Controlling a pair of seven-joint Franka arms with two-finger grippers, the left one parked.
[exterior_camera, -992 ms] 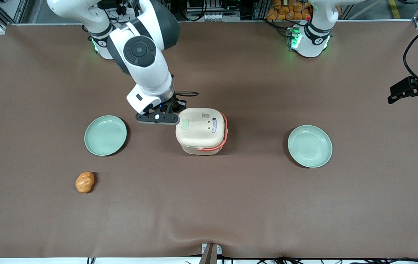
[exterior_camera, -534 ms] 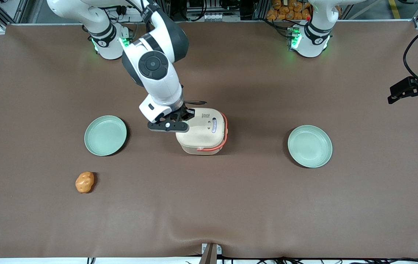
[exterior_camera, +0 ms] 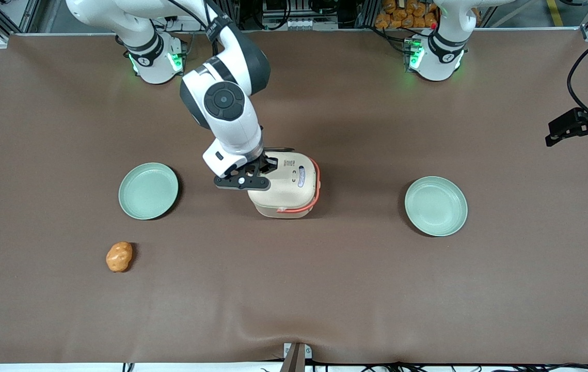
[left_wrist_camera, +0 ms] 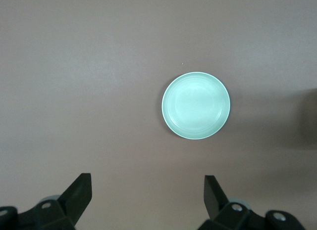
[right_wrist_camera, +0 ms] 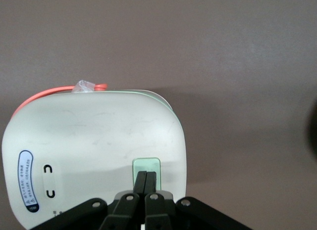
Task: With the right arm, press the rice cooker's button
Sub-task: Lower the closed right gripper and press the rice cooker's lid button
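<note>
Cooker: small cream rounded-square rice cooker (exterior_camera: pixel 286 183) with a thin coral-orange handle (exterior_camera: pixel 316 183), lid down, standing on the brown table cover (exterior_camera: pixel 324 289) about mid-table, between the two plates.
Button: pale green rectangular button (right_wrist_camera: pixel 146 165) on the lid, at the edge toward my end of the table.
My arm: white jointed right arm (exterior_camera: pixel 226 111) with dark grey joint caps, reaching from its base down over the cooker.
My pincer: black two-finger gripper (right_wrist_camera: pixel 145 183) directly over the lid; fingers (right_wrist_camera: pixel 140 182) clenched flat against each other, nothing between them. Wrist view puts the tips at the edge of the green button. Can't tell if they're actually touching it.
Lid markings: blue-edged oval label (right_wrist_camera: pixel 26 180) and two dark U-shaped marks (right_wrist_camera: pixel 48 180), apart from the button.
Plate, my end: pale green round plate (exterior_camera: pixel 148 190), near the cooker, not touching.
Plate, parked end: matching pale green round plate (exterior_camera: pixel 435 205), well apart from the cooker.
Other: small orange lumpy potato-like object (exterior_camera: pixel 118 256), nearer the front camera than my-end plate.
</note>
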